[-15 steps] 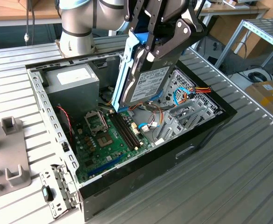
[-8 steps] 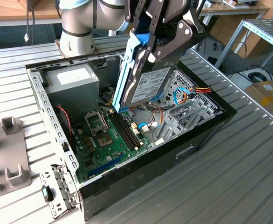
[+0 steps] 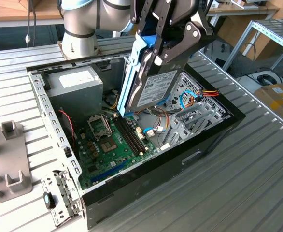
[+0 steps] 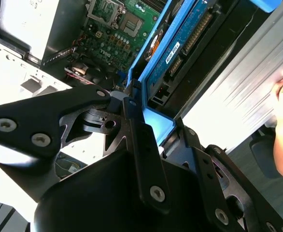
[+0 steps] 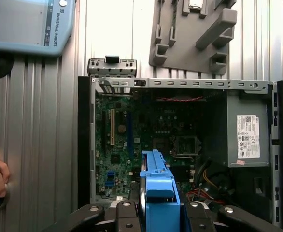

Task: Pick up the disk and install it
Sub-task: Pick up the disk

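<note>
Starting at the exterior view's left, you have a grey fixture (image 3: 6,164) lying on the slatted table (image 3: 238,193) beside the open computer case (image 3: 204,142). Inside the case come the power-supply box (image 3: 74,84), then the motherboard (image 3: 107,145). Your gripper (image 3: 153,48) is clamped tight on the blue carrier frame of the disk (image 3: 153,94), holding it on edge and tilted above the motherboard. Further right you see the drive cage (image 3: 194,116), with coloured cables around it.
</note>
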`<state>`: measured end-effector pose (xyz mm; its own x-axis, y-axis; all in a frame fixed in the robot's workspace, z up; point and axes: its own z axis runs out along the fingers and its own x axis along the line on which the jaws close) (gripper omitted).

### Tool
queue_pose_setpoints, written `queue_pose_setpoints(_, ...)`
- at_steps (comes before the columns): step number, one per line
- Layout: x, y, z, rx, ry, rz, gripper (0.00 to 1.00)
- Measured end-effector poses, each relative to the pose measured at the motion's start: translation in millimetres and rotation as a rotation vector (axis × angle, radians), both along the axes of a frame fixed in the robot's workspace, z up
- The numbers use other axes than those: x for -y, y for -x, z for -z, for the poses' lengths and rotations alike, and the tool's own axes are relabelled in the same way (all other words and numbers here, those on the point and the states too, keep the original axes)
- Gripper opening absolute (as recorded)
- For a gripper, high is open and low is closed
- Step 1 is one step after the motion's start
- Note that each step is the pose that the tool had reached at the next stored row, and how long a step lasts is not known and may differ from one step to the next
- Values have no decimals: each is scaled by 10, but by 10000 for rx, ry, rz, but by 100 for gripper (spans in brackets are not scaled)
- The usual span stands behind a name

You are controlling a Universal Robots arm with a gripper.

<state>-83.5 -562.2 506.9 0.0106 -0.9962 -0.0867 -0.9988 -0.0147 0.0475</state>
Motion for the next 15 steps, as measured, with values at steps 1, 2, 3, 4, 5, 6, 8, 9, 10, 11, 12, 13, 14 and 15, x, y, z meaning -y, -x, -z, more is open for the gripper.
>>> queue_pose_setpoints(1,1,-1,0,0,0,0,37)
queue_pose_setpoints(2,3,-2,1,0,0,0,37)
queue_pose_setpoints(3,5,-4,2,0,0,0,37)
queue_pose_setpoints(4,6,-5,2,0,0,0,37)
queue_pose_setpoints(5,8,-7,3,0,0,0,37)
queue_pose_setpoints(6,10,-8,4,0,0,0,37)
queue_pose_setpoints(8,14,-11,5,0,0,1,37)
queue_pose_setpoints(9,15,-13,5,0,0,0,37)
queue_pose_setpoints(10,17,-15,6,0,0,1,37)
queue_pose_setpoints(11,18,-16,6,0,0,0,37)
queue_pose_setpoints(12,20,-18,7,0,0,0,37)
queue_pose_setpoints(13,21,-19,8,0,0,0,37)
queue_pose_setpoints(14,23,-21,8,0,1,0,37)
queue_pose_setpoints(15,25,-22,9,0,0,0,37)
